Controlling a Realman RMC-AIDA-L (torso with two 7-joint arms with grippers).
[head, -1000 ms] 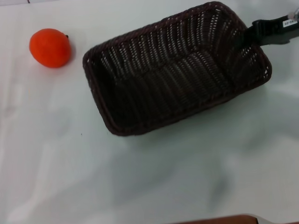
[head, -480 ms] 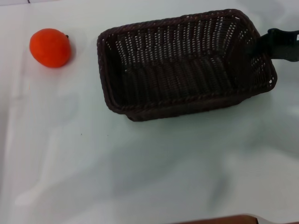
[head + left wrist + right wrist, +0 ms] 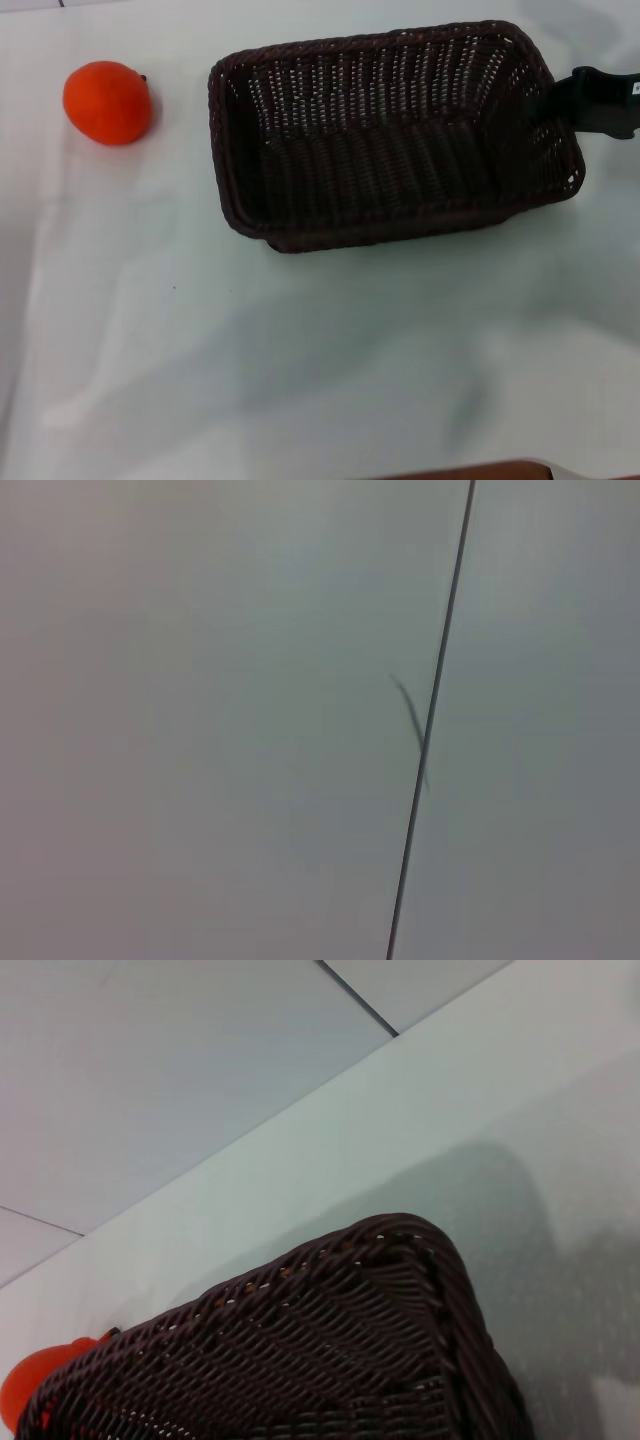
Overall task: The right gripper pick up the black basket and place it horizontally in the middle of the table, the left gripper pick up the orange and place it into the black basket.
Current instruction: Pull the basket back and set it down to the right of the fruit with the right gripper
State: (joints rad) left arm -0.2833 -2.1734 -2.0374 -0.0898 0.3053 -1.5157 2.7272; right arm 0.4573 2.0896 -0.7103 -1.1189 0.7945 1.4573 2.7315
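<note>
We see the black basket (image 3: 390, 135) in the upper middle of the head view, on the white bench (image 3: 300, 360). The right gripper (image 3: 560, 102) lets go of its right end wall (fingers opening on the rim). The orange (image 3: 107, 102) sits upper left, apart from the basket. The left gripper is out of sight.

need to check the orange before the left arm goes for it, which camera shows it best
The head view: the orange sits whole on the table, apart from the black basket. The right wrist view shows only a sliver behind the basket; the left wrist view shows none.
</note>
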